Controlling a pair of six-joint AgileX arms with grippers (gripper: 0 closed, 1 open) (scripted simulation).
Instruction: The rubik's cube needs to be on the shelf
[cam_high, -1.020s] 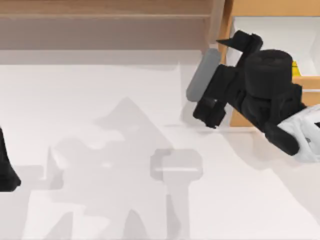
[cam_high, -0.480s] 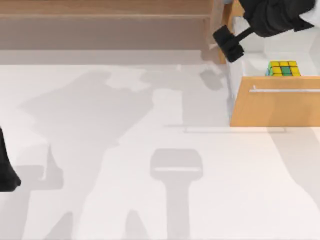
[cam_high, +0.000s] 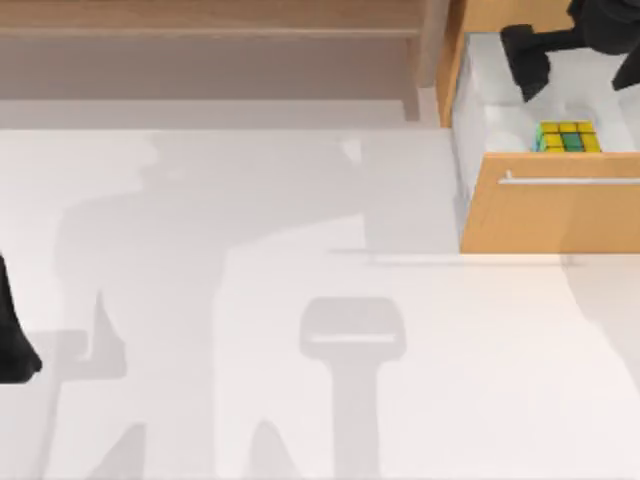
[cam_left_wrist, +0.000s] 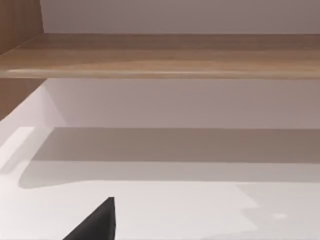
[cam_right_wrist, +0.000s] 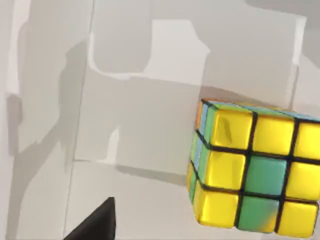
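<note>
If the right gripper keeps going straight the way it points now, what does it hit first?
Probably the white floor of the open drawer, beside the rubik's cube. In the right wrist view the cube sits off the centre line, so the right gripper would likely miss it, though depth is uncertain.

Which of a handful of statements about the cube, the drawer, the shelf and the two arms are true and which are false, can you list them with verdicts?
1. The rubik's cube lies inside the open drawer of the cabinet. True.
2. The rubik's cube rests on the shelf. False: the shelf board at the top view's upper left carries no cube.
3. The right gripper is above the drawer's white interior, apart from the cube. True.
4. The left arm reaches toward the drawer. False: it sits at the table's left edge.
5. The cube's face towards the right wrist camera is mostly red. False: it is yellow with some green.
</note>
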